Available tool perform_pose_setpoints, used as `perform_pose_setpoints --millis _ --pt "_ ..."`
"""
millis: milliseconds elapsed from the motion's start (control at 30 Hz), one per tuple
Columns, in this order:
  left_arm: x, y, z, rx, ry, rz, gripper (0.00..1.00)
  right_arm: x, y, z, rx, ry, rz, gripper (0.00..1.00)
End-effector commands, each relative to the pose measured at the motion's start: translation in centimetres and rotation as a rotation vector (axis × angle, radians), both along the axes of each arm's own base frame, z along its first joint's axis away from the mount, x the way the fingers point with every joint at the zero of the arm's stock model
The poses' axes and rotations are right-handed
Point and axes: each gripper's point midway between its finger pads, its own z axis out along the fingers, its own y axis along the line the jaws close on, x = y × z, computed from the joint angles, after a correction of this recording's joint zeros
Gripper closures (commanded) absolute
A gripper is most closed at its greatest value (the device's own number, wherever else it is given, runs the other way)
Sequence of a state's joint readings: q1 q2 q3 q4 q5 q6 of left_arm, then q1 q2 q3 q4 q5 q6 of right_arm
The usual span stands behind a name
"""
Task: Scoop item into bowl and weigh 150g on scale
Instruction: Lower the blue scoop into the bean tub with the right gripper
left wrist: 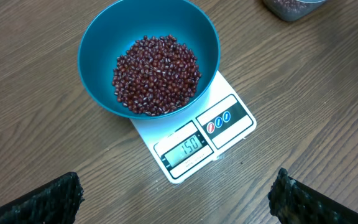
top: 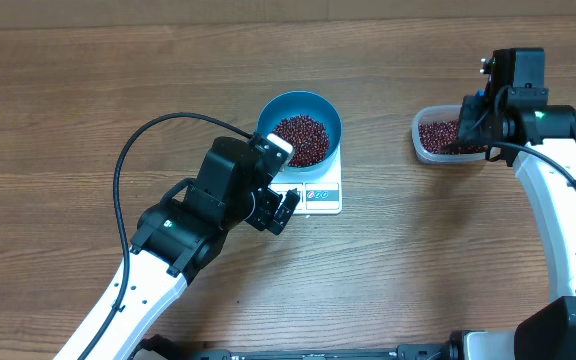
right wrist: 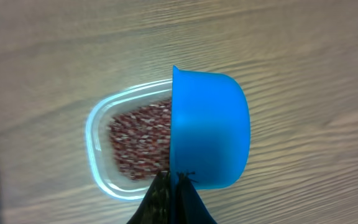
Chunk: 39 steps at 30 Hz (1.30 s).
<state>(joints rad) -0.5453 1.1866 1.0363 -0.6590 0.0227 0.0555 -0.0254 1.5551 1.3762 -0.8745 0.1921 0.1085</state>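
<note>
Dark red-brown beans [left wrist: 157,74] sit in the round blue bowl [left wrist: 98,43] on the white scale [left wrist: 229,118]. Left end effector [left wrist: 176,199], wide open, hovers at the bowl's 7 o'clock; right end effector [right wrist: 173,193] grips a blue scoop [right wrist: 210,130] over a clear plastic tub [right wrist: 101,134].

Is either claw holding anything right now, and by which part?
The right claw is shut on the blue scoop, pinching its near end; the left claw is open and empty.

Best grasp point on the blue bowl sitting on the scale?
Probably a top-down pinch on the bowl rim, one finger inside, on the side away from the scale display: it sits upright, its wall above the beans is bare, and that rim overhangs the platform.
</note>
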Motion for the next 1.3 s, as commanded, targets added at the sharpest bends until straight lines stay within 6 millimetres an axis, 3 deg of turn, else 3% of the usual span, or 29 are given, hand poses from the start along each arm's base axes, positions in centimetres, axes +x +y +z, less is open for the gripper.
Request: perform_pose_setpoints --millis 0,300,633,800,1067,1267 --pt "0.0 0.1 0.6 -0.004 -0.018 -0.004 0.0 0.3 0.9 1.9 0.181 -0.1 -0.187 0.96" --pt "0.0 0.1 0.6 -0.004 -0.018 -0.004 0.01 -0.4 0.9 1.1 0.494 -0.151 -0.685 0.96" --pt "0.0 0.1 0.6 -0.004 -0.018 -0.004 0.0 -0.2 0.7 -1.1 0.616 -0.153 -0.953 0.96" --pt "0.0 0.1 0.6 -0.004 -0.018 -0.004 0.01 -0.6 0.7 -2.3 0.645 -0.147 -1.029 0.96" --pt "0.0 0.1 0.6 -0.004 -0.018 -0.004 0.01 0.5 0.1 -2.5 0.634 -0.196 -1.026 0.96" --pt "0.0 0.1 0.6 -0.004 -0.018 -0.004 0.0 1.3 0.1 -4.9 0.612 -0.152 -1.04 0.96"
